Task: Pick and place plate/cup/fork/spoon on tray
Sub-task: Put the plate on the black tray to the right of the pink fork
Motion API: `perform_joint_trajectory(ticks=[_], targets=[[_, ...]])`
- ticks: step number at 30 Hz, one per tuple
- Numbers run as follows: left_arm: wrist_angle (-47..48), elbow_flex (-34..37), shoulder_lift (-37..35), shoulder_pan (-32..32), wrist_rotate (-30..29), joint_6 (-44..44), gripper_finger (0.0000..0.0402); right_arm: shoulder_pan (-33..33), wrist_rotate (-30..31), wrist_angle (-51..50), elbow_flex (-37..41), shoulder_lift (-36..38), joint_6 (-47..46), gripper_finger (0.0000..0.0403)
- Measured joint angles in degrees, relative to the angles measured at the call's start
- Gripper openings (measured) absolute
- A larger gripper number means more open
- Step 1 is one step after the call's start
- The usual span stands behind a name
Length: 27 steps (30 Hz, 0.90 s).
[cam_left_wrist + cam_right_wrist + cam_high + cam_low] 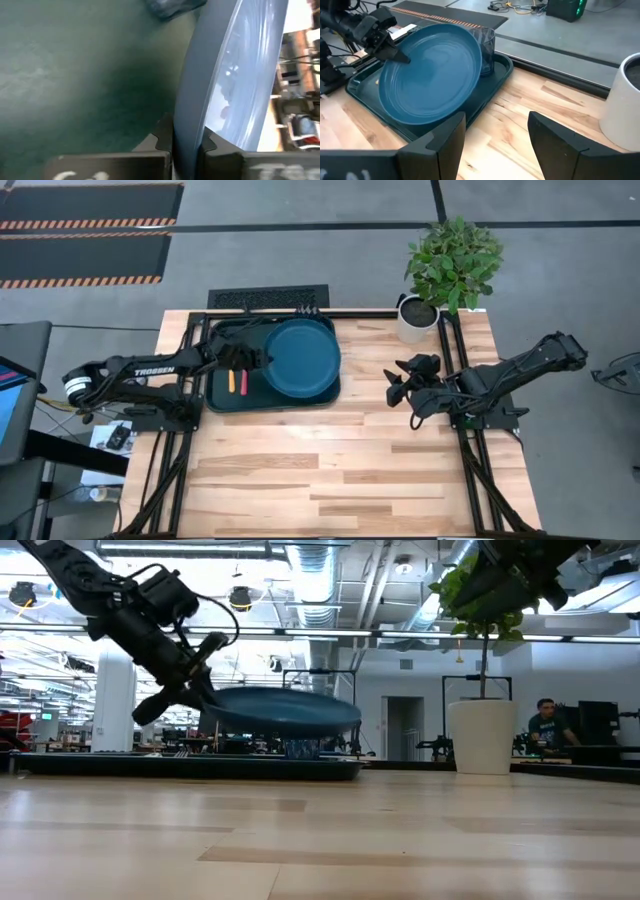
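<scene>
Teal plate (301, 356) pinched at rim in my left end effector (250, 358), hanging tilted over tray (222, 398). Stiff, glossy, likely slippery, breakable; rim grip sensible. Right end effector (400, 383) spread, idle over worktop (330, 470).

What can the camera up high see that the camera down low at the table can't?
Only the high view shows the spoon and the fork lying in the tray, left of the plate. Only the low view shows that the plate is lifted clear above the tray, plus a person sitting far behind in the room. Both show the left gripper pinching the plate's edge, the tray, and the potted plant.
</scene>
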<state>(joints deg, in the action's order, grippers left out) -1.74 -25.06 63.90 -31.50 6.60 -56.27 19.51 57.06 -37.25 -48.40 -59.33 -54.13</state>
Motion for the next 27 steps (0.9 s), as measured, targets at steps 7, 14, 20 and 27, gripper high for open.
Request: perform_joint_trajectory(ticks=[7, 14, 20, 27], targets=[[-1.3, 0.0, 4.5, -1.0, 2.2, -1.5, 0.0003, 0.0, 0.0, -0.8, 0.0, 0.0, 0.0, 0.0240], [-1.2, 0.0, 6.7, -0.3, 4.1, -2.1, 0.0003, 0.0, 0.0, -1.5, 0.0, 0.0, 0.0, 0.0240], [0.8, 0.0, 6.7, -0.1, 3.5, -2.2, 0.0006, 0.0, 0.0, -1.6, 0.0, 0.0, 0.1, 0.0240], [2.1, 0.0, 6.7, -0.1, 3.4, -1.6, 0.0006, 0.0, 0.0, -1.6, 0.0, 0.0, 0.1, 0.0240]])
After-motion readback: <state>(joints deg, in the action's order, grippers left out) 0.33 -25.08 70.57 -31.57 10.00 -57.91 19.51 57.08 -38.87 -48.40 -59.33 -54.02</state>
